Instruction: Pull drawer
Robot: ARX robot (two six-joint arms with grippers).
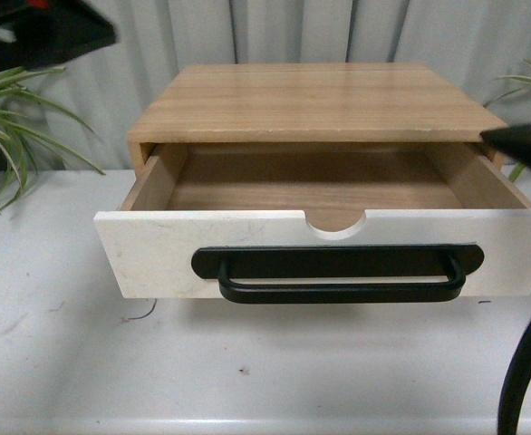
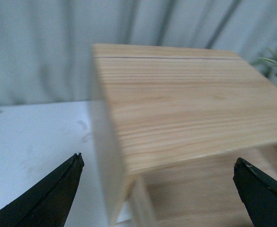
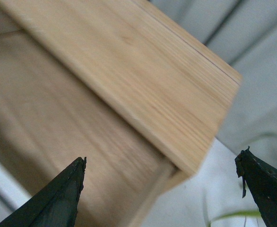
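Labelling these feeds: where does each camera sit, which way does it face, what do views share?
Front view: on the robot's body, facing the pulled-out drawer and wooden case on the table; dark arm parts at the upper-left and right edges.
Left wrist view: on the left wrist, looking at the case's top and side; the left gripper, jaws open.
Right wrist view: on the right wrist, looking into the drawer and at the case's top; the right gripper, jaws open.
Shared: all show the case's top.
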